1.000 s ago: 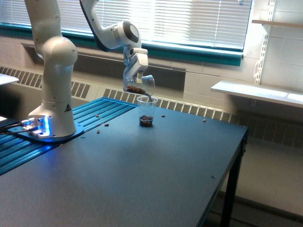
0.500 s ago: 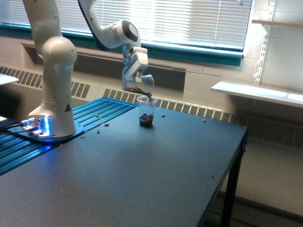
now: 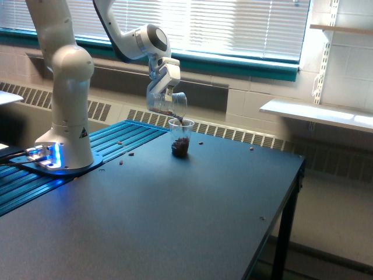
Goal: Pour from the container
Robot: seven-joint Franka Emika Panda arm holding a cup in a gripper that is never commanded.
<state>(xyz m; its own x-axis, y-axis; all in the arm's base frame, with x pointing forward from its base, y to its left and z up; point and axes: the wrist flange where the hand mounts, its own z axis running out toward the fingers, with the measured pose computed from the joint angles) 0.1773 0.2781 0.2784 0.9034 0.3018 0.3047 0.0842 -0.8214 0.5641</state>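
Note:
The container [image 3: 166, 102], a clear rounded cup with dark brown granules, hangs tipped on its side above the table, its mouth toward the exterior view's right. My gripper [image 3: 163, 81] is shut on it from above. Brown granules run from its lip into the smaller clear plastic cup [image 3: 180, 137], which stands upright on the dark table [image 3: 192, 221] directly below. That cup is roughly half full of brown granules.
A few spilled granules [image 3: 125, 155] lie on the table near the cup and by the arm's base [image 3: 67, 160]. A blue ribbed strip [image 3: 116, 137] runs along the table's left side. The table's right edge [image 3: 291, 192] drops to the floor. A white shelf [image 3: 317, 112] is on the wall.
The container has tilted further and shifted slightly to the exterior view's left and up. The level of granules in the smaller cup has risen.

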